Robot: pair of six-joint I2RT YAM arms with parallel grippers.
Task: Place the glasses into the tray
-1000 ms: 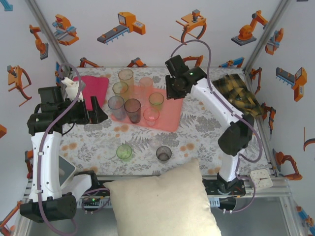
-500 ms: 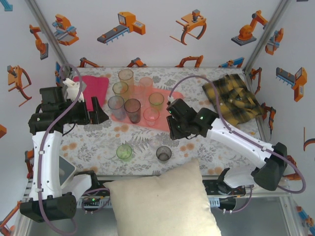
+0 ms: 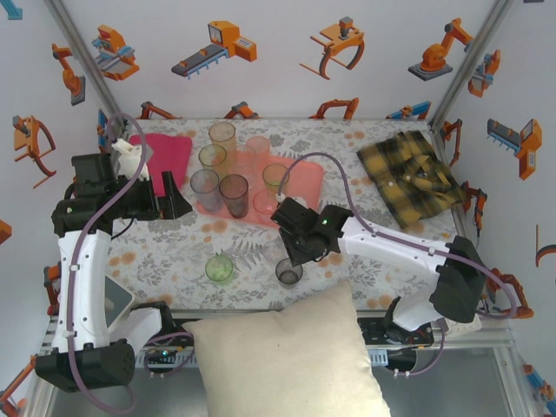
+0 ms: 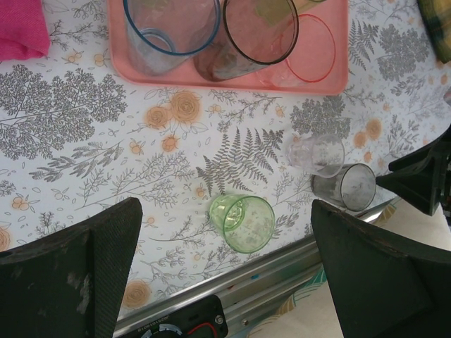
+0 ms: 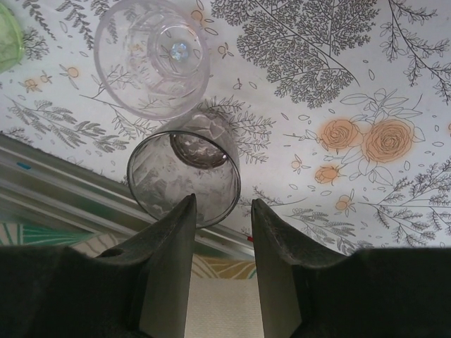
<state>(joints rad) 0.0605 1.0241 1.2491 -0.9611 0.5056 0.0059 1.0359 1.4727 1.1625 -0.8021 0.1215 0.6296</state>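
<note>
Smoky-grey tumbler (image 5: 183,176) upright, translucent | right hand (image 5: 223,203) parted, empty | left hand (image 4: 225,208) released

White cover printed with grey ferns and orange roses over the desk (image 3: 174,252). Plain salmon pink for the tray (image 3: 304,178), far centre. On it, glasses (image 3: 234,193) tinted green, pink, orange, smoky purple, blue-rimmed. Near edge: green tumbler (image 3: 219,268), smoky grey tumbler (image 3: 288,272), colourless tumbler (image 5: 151,56). Far left, magenta cloth (image 3: 165,156); far right, yellow-and-black plaid shirt (image 3: 408,178). Near, cream pillow (image 3: 287,356). Black left pincer (image 4: 225,204) and right pincer (image 5: 223,199).
</note>
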